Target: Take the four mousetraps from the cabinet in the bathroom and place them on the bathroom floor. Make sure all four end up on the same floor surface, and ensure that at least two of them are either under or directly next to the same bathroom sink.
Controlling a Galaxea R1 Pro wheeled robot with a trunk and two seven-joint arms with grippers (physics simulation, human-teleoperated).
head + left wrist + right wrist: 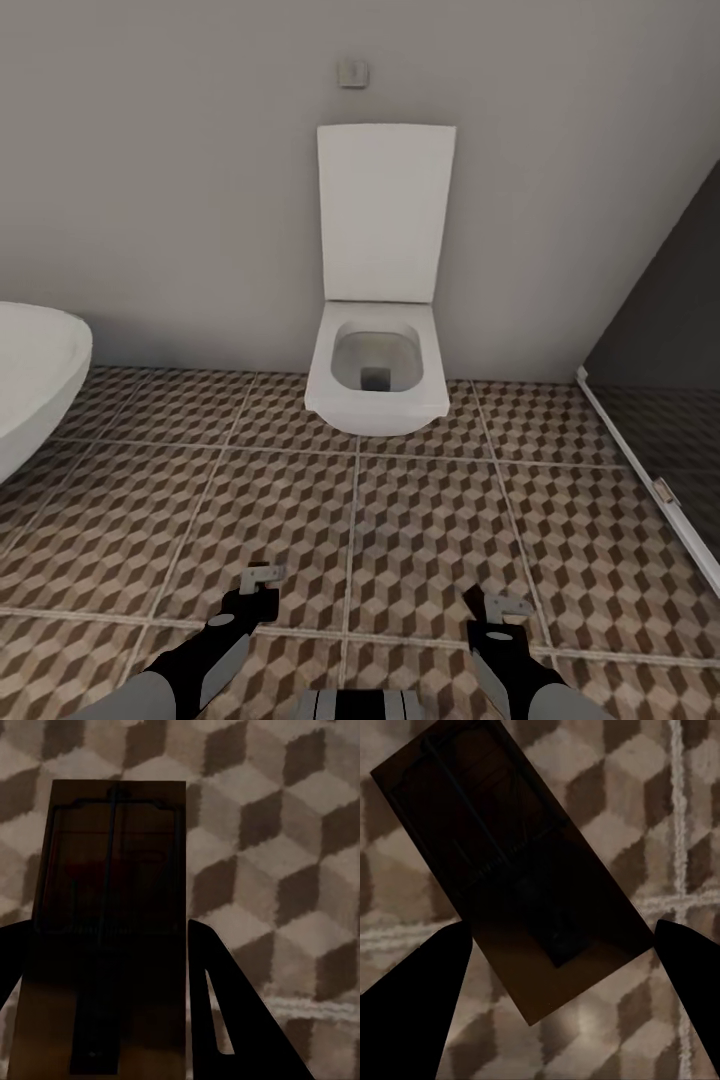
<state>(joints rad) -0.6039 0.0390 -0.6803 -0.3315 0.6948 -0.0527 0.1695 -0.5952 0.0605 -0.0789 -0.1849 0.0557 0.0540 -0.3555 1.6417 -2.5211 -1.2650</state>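
My left gripper [256, 592] is shut on a mousetrap [266, 576], low over the bathroom floor [430, 520] with its cube-pattern tiles. In the left wrist view that mousetrap [112, 907] is a flat wooden board with dark wire, standing straight between the dark fingers [225, 1020]. My right gripper [492, 612] is shut on a second mousetrap [507, 604]. The right wrist view has this mousetrap [510, 870] lying slantwise between the fingers [412, 997], above the tiles. The cabinet is out of view.
A white wall-hung toilet [378, 375] with its lid up stands straight ahead against the grey wall. A white oval sink [35, 380] juts in at the left. A dark glass shower screen [660, 400] with a white floor rail runs along the right.
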